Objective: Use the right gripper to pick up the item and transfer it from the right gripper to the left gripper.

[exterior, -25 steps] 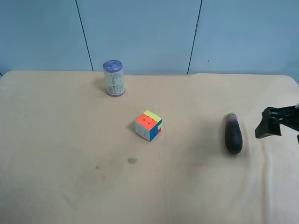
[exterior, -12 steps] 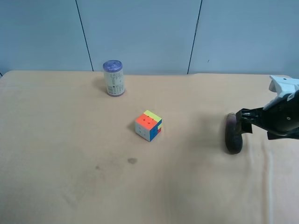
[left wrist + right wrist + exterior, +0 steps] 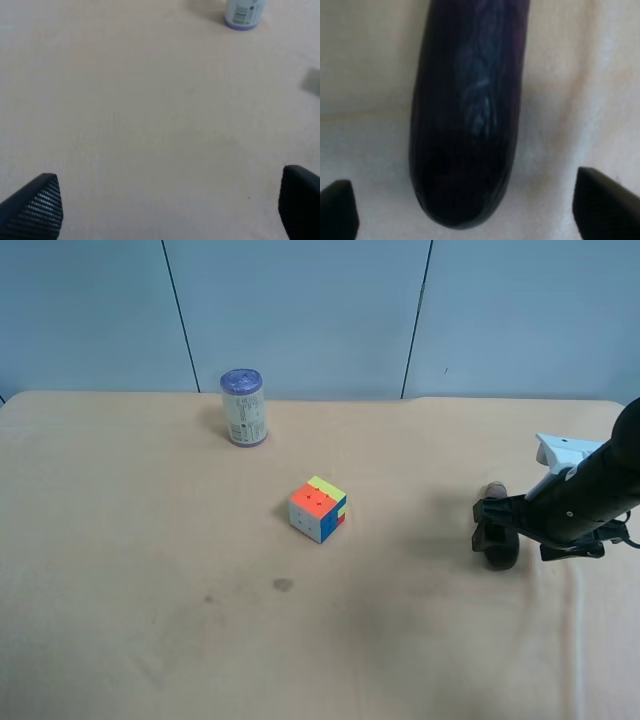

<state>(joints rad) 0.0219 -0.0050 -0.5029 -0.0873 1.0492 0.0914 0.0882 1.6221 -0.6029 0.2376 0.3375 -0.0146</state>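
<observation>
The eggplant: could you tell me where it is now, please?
The eggplant lies on the table at the exterior high view's right, well right of the cube, between the open right gripper's fingers.

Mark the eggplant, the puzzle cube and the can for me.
eggplant point(image 3: 467, 125), right wrist view, mid body.
puzzle cube point(image 3: 309, 502), exterior high view, orange face.
can point(image 3: 245, 418), exterior high view, label wall.

Saw flat pale blue panelled wall point(image 3: 300, 310) behind, split by two thin dark vertical seams point(image 3: 416, 318). Fronted by wide beige cloth-covered table point(image 3: 150, 640); small grey stain point(image 3: 284, 585) mid-cloth, creases point(image 3: 578, 590) toward one side. Lit evenly.
</observation>
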